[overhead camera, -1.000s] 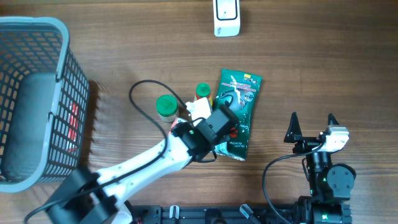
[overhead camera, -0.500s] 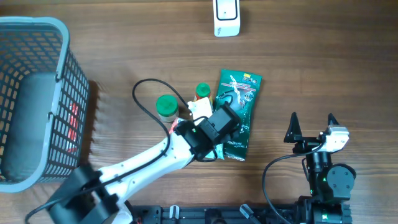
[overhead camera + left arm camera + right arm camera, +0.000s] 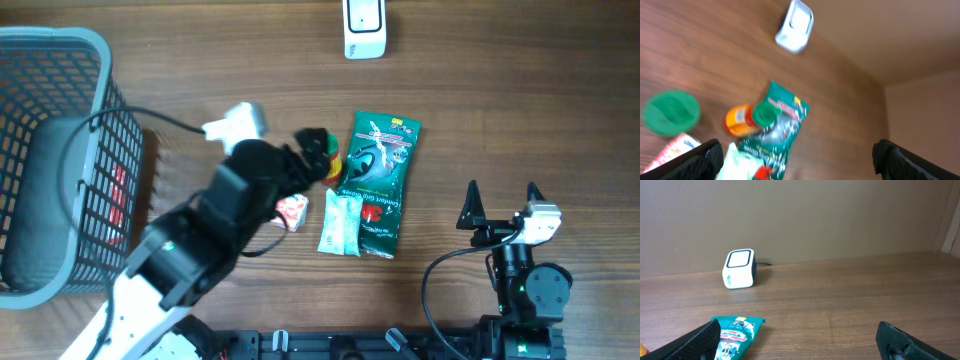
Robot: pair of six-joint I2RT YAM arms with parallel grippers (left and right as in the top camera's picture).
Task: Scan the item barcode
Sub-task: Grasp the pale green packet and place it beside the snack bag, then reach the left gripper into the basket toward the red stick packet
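Counting the goods under two open arms

On the wooden surface (image 3: 520,90) lie one green pouch (image 3: 378,180), one pale sachet (image 3: 339,222) and one small red-and-white packet (image 3: 292,211). The left wrist view adds two green-capped containers, a wide-lidded jar (image 3: 671,112) and an orange bottle (image 3: 746,119), the bottle just beside the pouch's left edge. One white scanner (image 3: 364,27) sits at the far edge, well apart from them. One grey basket (image 3: 95,60) stands on the left.

The pouch carries a small yellow patch and white print at its far end (too small to read), and nothing legible shows on the other packs. Its long axis runs from the near side to the far side, leaning slightly right, with its printed top toward the scanner. The sachet lies almost parallel to it, against its near left corner.

The left gripper (image 3: 797,159) hovers above the cluster with its jaws spread wide and empty. The right gripper (image 3: 501,205) is to the right of the pouch, its jaws equally wide and holding nothing.
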